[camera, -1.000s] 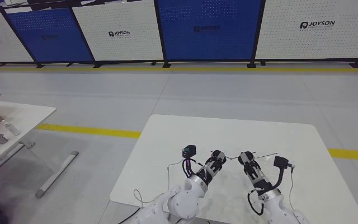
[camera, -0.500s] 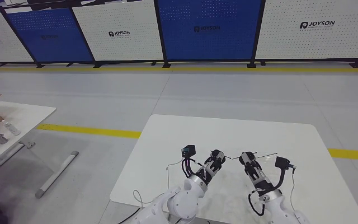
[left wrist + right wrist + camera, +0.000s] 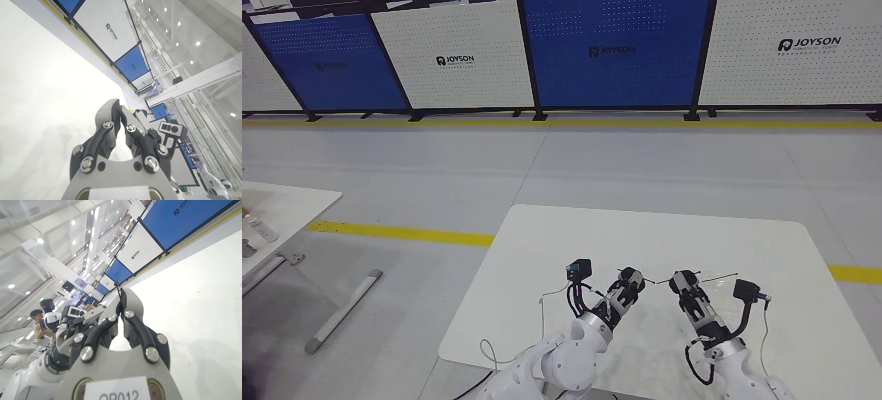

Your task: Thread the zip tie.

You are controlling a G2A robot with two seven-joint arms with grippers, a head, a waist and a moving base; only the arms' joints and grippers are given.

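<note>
Barely any change: your arms hardly shift. Right jaws stay clamped on the zip tie (image 3: pixel 118 289), well above the tabletop (image 3: pixel 662 230); left jaws together, apart from it. Threading looks no closer.

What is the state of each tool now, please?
Left tool: closed, nothing visible between its pads.
Right tool: closed, holding the zip tie.
</note>
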